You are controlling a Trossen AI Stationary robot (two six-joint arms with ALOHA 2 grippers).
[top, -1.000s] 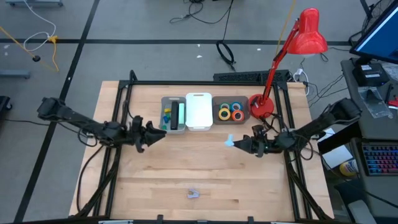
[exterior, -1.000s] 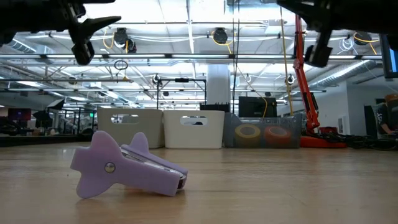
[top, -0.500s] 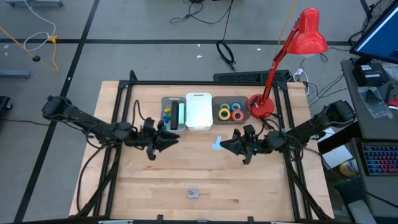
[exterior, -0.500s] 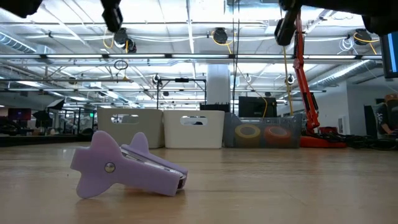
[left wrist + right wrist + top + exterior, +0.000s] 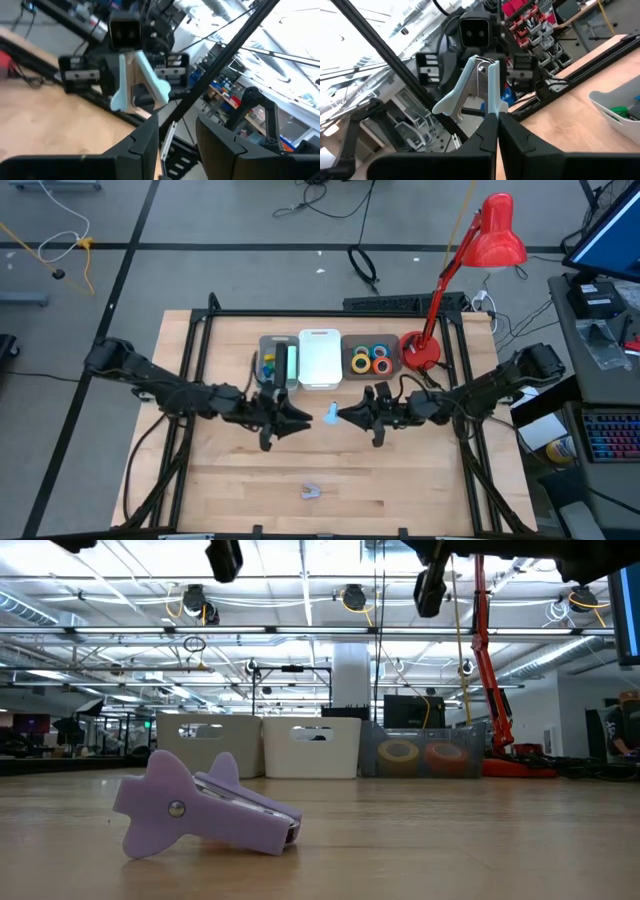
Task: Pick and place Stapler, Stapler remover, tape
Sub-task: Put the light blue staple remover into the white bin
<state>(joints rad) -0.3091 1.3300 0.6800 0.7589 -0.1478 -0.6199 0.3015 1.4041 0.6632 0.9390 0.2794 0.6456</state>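
A light blue staple remover [image 5: 331, 416] hangs in the air over the table's middle, in my right gripper [image 5: 348, 416]. The right wrist view shows it side-on [image 5: 480, 87], with its two arms spread. My left gripper [image 5: 300, 420] is open and faces it from the left with a small gap between them; the left wrist view shows the remover [image 5: 137, 82] beyond the open fingers [image 5: 150, 137]. A purple staple remover [image 5: 312, 492] lies on its side near the table's near edge [image 5: 200, 805]. A green stapler [image 5: 289, 364] lies in the left grey bin. Tape rolls [image 5: 372, 359] sit in the right grey bin. My right gripper pinches the light blue staple remover between its two fingers by the lower end of its straight arm [image 5: 493, 106]. The fingers are about level and point toward the table's left. The remover juts out past the fingertips, lifted clear, with its other arm [image 5: 447, 106] flaring to one side.
Three bins stand in a row at the far side: a grey one [image 5: 268, 382], a white one [image 5: 320, 360] and a grey one [image 5: 392, 366]. A red desk lamp [image 5: 421, 350] stands at the far right. Bare wood lies between the arms and the purple remover.
Both grippers have moved toward the table's middle and toward each other. The right one carried the light blue staple remover leftward from near the lamp's base. The left one moved rightward and slightly toward the near edge. The purple remover has stayed put.
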